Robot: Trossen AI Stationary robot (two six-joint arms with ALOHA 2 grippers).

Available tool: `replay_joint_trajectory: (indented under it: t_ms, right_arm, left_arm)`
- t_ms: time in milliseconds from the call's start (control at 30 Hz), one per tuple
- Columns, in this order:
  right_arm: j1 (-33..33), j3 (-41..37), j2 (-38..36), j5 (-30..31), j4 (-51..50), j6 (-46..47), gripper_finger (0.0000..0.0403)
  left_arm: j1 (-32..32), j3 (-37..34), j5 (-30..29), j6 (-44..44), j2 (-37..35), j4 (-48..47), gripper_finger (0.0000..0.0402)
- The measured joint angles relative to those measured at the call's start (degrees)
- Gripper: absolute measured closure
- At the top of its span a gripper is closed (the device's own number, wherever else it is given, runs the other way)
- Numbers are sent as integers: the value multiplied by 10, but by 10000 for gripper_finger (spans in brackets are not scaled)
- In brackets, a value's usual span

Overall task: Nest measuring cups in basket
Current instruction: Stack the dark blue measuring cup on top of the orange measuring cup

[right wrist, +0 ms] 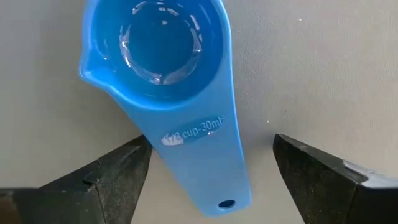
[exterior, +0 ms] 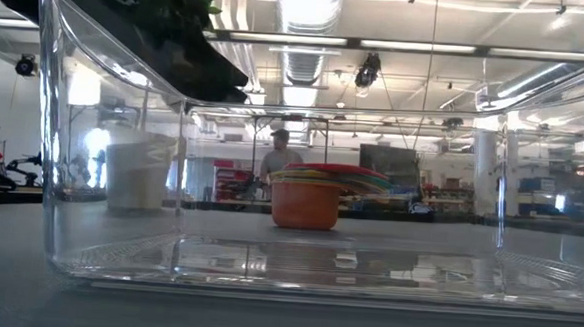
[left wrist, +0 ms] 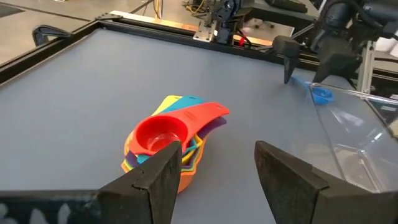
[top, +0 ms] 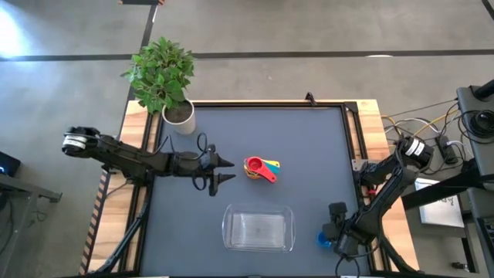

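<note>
A nested stack of measuring cups (top: 258, 168), red on top, stands bowl-up mid-table; it also shows in the left wrist view as the stack (left wrist: 168, 144) and through the basket wall as the stack (exterior: 305, 199). My left gripper (top: 230, 171) (left wrist: 217, 152) is open, level, just left of the stack and apart from it. The blue cup (right wrist: 165, 56) (top: 324, 238) lies alone on the mat by the right edge. My right gripper (right wrist: 211, 149) (top: 336, 228) hangs open above it, fingers either side of the handle (right wrist: 208, 155) without touching. The clear basket (top: 258, 229) sits near the table's near edge.
A white plant pot (top: 180, 117) with a leafy plant stands at the far left corner. The basket's clear wall (exterior: 109, 214) fills the low view. The blue cup lies just right of the basket (left wrist: 354, 143). A person (exterior: 277, 155) stands far behind the table.
</note>
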Motion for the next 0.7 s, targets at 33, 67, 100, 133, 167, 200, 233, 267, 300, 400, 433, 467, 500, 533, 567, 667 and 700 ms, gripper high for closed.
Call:
replay_joint_trajectory:
  t_ms: [33, 67, 100, 133, 167, 200, 233, 267, 300, 400, 433, 467, 500, 533, 567, 667, 700]
  right_arm:
    - [0, 0, 2, 0, 0, -2, 76]
    - [0, 0, 3, 0, 0, -3, 78]
    - [0, 0, 4, 0, 0, -3, 80]
    - [0, 0, 3, 0, 0, -3, 85]
    - [0, 0, 1, 0, 0, -3, 92]
    - [0, 0, -1, -1, 1, -1, 101]
    - [0, 0, -4, -1, 1, 4, 111]
    - [0, -1, -7, -2, 2, 6, 124]
    - [0, -1, -10, -3, 3, 6, 138]
    - [0, -1, -21, -5, 6, 5, 183]
    - [0, -1, -24, -5, 7, 4, 198]
    - [0, -1, -27, -4, 7, 4, 212]
    - [0, -2, -31, -4, 7, 4, 226]
    - [0, -3, -32, -2, 4, 3, 240]
    - [0, -3, -33, -2, 5, 2, 251]
    - [0, -3, -34, 0, 7, -4, 263]
    - [0, -3, -34, 0, 8, -4, 263]
  left_arm:
    - [-2, 0, 0, -1, 0, 0, 215]
    - [-5, 0, 0, -2, 0, 0, 215]
    - [-8, 0, 0, -3, 0, 0, 215]
    - [-10, 0, 0, -5, 0, 0, 215]
    - [-13, 0, 0, -8, 0, 0, 215]
    - [-16, 0, 0, -10, 0, 0, 215]
    - [-19, 0, -1, -11, 0, 0, 215]
    - [-23, 0, -2, -10, 0, 0, 215]
    - [-27, 0, -2, -10, 0, 1, 215]
    - [-38, 0, -2, -10, 0, 3, 215]
    - [-41, 0, -2, -10, 0, 4, 215]
    - [-43, 0, -2, -10, 0, 5, 215]
    - [-45, 0, -2, -10, 0, 7, 215]
    - [-46, 0, -2, -10, 0, 7, 215]
    - [-47, 0, -2, -10, 0, 7, 215]
    - [-49, 0, -2, -12, 0, 7, 215]
    - [-50, 0, -2, -12, 0, 7, 215]
